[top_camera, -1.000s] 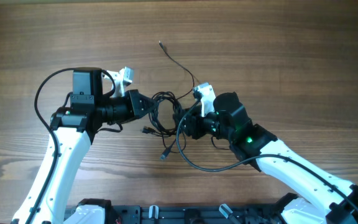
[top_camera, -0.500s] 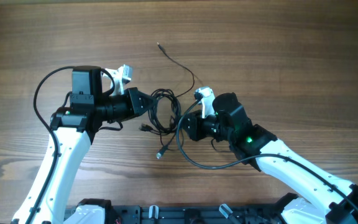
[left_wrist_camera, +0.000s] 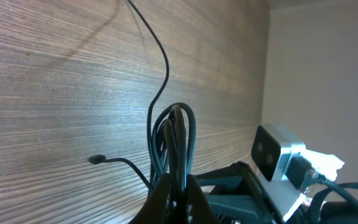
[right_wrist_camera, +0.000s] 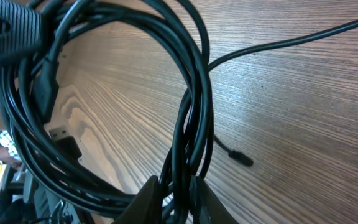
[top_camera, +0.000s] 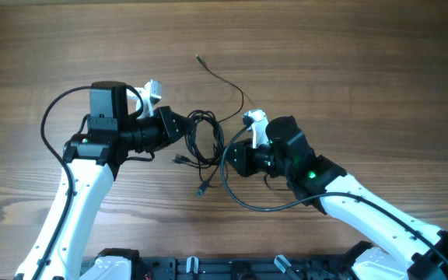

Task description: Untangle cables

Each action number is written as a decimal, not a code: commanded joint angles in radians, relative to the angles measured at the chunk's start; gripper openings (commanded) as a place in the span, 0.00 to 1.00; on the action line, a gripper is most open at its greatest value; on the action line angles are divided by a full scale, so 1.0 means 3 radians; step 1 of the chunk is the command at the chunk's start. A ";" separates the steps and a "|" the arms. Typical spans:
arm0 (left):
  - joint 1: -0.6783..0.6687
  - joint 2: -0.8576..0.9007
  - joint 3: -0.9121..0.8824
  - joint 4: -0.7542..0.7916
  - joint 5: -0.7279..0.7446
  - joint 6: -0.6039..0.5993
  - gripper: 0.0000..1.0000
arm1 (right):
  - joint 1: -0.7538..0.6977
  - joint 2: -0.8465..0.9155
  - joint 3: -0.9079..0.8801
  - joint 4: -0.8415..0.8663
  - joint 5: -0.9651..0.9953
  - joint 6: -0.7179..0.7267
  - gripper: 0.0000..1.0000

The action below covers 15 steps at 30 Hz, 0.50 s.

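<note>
Above grained wooden table (right_wrist_camera: 291, 124), glossy black looped cables (right_wrist_camera: 194, 112).

White links (top_camera: 68, 204) carry black joints (top_camera: 134, 140), looping black wires (top_camera: 44, 124), one green light (top_camera: 311, 174).

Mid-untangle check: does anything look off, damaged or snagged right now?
Nothing looks damaged. The cables form a tight coil pinched from opposite sides by the left gripper and right gripper. One loose strand trails off on the far side; plug ends lie free on the near side.
</note>
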 commanded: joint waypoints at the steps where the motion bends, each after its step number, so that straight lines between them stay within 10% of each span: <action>1: -0.0017 -0.0053 0.0015 0.0118 0.0020 -0.0209 0.04 | 0.0098 0.0036 0.0055 0.0011 -0.0058 0.0003 0.12; 8: -0.0069 -0.0052 0.0015 0.0109 -0.0103 -0.0205 0.04 | 0.0094 0.0027 0.0055 0.0348 -0.0189 -0.0027 0.05; 15: 0.0014 -0.0052 0.0015 0.0052 -0.1455 -0.0540 0.04 | 0.0028 -0.0312 0.0055 0.0083 -0.0496 -0.0027 0.04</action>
